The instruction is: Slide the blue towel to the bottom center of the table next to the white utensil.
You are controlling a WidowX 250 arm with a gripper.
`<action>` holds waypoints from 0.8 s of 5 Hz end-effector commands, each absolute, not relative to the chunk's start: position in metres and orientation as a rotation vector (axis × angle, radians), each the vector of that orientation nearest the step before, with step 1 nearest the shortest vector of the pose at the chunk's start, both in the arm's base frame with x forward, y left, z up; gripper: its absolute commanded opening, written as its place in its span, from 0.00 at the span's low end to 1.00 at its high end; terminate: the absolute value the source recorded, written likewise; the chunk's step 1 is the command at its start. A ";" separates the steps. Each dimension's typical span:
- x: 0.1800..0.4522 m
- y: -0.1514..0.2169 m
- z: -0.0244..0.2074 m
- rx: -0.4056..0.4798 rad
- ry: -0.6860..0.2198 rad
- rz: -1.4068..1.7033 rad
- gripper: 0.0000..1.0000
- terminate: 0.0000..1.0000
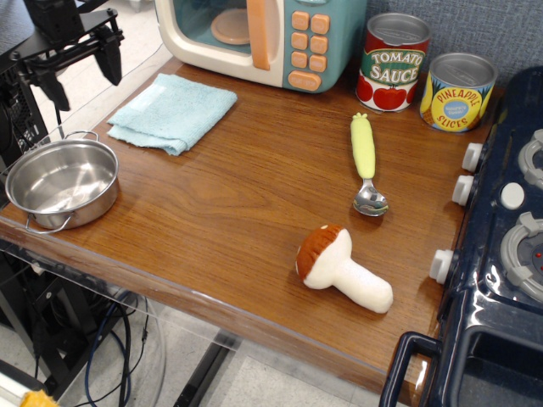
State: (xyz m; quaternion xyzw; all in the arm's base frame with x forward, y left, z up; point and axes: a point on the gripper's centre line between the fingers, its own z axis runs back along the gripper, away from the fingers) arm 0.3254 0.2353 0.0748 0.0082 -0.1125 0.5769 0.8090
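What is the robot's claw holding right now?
Nothing. The gripper is open, its two black fingers spread in the air off the table's left edge, beside the blue towel and not touching it.

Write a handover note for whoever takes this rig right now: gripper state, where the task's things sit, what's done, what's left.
Gripper: open, empty, in the air off the table's far-left corner, left of the blue towel.
Blue towel: flat at the far left of the table, in front of the toy microwave, untouched.
No white utensil is evident; only a yellow-handled spoon at the right, towards the back, and a plush mushroom near the front.
Done: nothing.
Left: press on the towel and slide it to the front centre.
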 end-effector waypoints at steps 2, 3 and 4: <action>0.384 0.235 0.065 0.002 -0.293 1.154 1.00 0.00; 0.396 0.227 0.058 -0.009 -0.286 1.136 1.00 0.00; 0.399 0.217 0.048 -0.007 -0.268 1.116 1.00 0.00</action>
